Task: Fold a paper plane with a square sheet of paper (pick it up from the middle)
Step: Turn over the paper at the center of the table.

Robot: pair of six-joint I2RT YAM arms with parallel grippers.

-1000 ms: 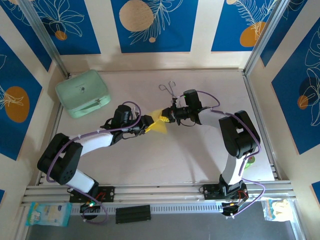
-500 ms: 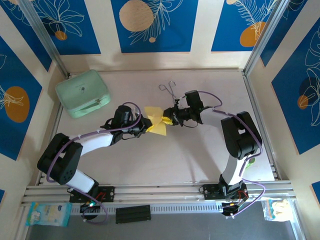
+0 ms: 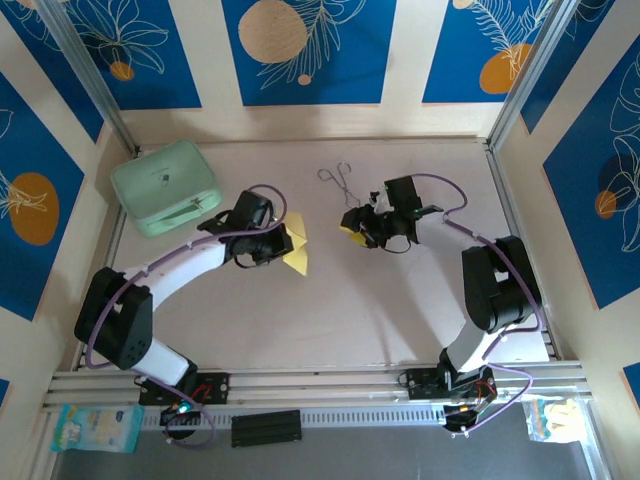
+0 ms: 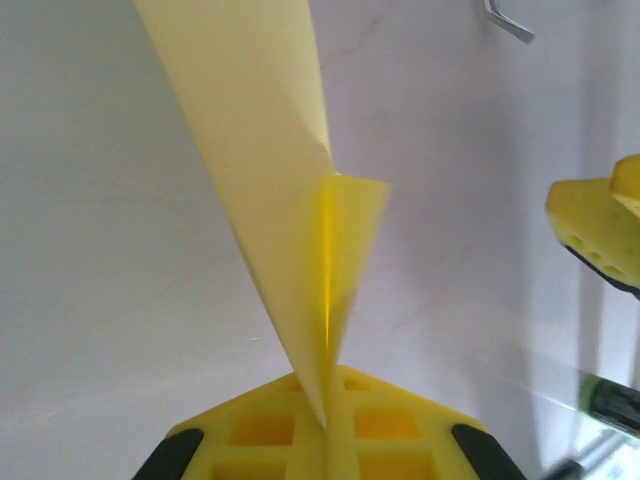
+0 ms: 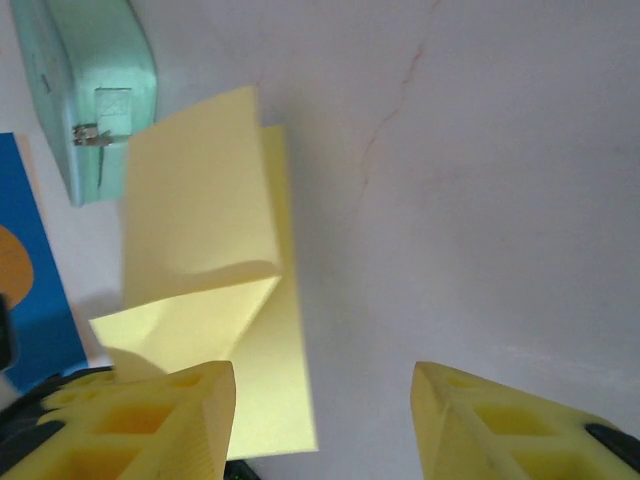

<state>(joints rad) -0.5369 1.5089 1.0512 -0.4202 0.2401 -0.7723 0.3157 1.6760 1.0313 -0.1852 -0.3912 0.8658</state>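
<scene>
The left fingers [image 4: 215, 428] are pinched tight on the folded yellow square sheet of paper [image 3: 298, 247], left of the bench [image 3: 400, 300] centre, its long axis running far-to-near across their tips, while the right fingers [image 5: 478, 425] stand partly apart, empty, nearby.

1. Mint-green rounded case [image 3: 165, 186]: far-left corner of the pale wooden table [image 3: 400, 310].
2. Thin metal tongs [image 3: 337, 180]: near the far edge, about midway along, right of the case.
3. Folded thin yellow paper sheet [image 3: 297, 246]: table middle, nearer than the tongs, in left gripper [image 3: 283, 243].
4. Right gripper [image 3: 352, 224]: right of the sheet, apart.
</scene>
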